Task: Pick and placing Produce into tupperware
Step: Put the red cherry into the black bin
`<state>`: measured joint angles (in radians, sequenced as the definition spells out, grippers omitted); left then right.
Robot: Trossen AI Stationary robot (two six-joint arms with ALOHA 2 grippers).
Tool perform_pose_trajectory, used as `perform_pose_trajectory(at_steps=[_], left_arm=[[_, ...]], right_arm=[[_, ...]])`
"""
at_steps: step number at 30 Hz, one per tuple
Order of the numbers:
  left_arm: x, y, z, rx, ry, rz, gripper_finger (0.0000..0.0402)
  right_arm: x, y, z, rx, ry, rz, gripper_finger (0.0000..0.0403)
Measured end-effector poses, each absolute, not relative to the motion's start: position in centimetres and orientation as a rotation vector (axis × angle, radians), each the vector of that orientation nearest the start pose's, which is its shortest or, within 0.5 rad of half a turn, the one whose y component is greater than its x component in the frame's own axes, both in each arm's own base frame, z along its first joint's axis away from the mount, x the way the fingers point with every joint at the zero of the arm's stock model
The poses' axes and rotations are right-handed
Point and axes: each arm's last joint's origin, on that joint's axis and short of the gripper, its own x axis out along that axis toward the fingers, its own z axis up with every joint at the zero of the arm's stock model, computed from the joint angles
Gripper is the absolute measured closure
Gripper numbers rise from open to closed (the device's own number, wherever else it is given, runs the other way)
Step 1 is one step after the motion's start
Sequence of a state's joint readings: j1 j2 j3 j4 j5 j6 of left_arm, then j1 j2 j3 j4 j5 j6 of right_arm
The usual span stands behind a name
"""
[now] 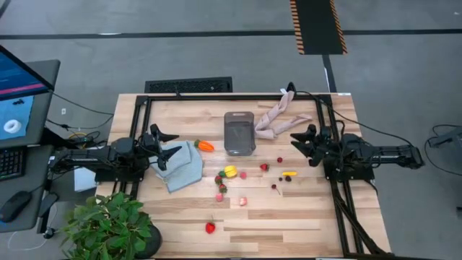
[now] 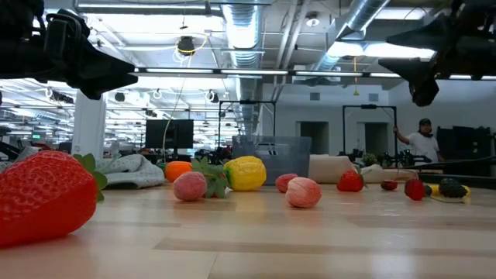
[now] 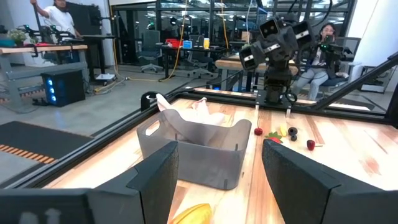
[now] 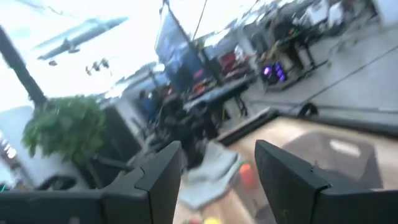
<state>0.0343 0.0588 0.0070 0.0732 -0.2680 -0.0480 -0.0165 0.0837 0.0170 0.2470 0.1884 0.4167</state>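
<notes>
The clear-greyish tupperware (image 1: 239, 133) stands on its base at the far middle of the table, also in the left wrist view (image 3: 199, 149). Toy produce lies scattered in front of it: an orange carrot (image 1: 205, 145), a yellow lemon (image 1: 230, 171), a banana (image 1: 289, 174), strawberries (image 1: 210, 227) (image 1: 264, 167), pink berries (image 1: 242, 201) and a dark berry (image 1: 288, 178). My left gripper (image 1: 167, 149) hangs open above the grey-blue cloth, left of the carrot. My right gripper (image 1: 302, 145) is open too, off the table, right of the tupperware.
A folded grey-blue cloth (image 1: 180, 165) lies under the left gripper. A beige limb-shaped object (image 1: 278, 115) rests at the far edge, right of the tupperware. A potted plant (image 1: 108, 227) stands on the near left corner. Black frame rails (image 1: 339, 209) run along both table sides.
</notes>
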Motion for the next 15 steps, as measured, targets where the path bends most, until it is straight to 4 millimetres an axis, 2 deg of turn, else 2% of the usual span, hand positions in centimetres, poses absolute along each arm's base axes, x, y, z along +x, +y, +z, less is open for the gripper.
perform_pose_trajectory(at_steps=[3, 10, 15], left_arm=[[9.96, 1.11, 16.82, -0.045, -0.027, 0.302, 0.018], [9.96, 1.11, 16.82, -0.046, -0.028, 0.302, 0.018], [9.96, 1.11, 16.82, -0.086, -0.034, 0.301, 0.018]], right_arm=[[9.89, -0.86, 18.95, 0.408, -0.261, -0.212, 0.0177], [9.96, -0.89, 18.67, 0.393, -0.23, -0.223, 0.0177], [9.91, -0.81, 18.91, 0.283, -0.24, -0.221, 0.0177]])
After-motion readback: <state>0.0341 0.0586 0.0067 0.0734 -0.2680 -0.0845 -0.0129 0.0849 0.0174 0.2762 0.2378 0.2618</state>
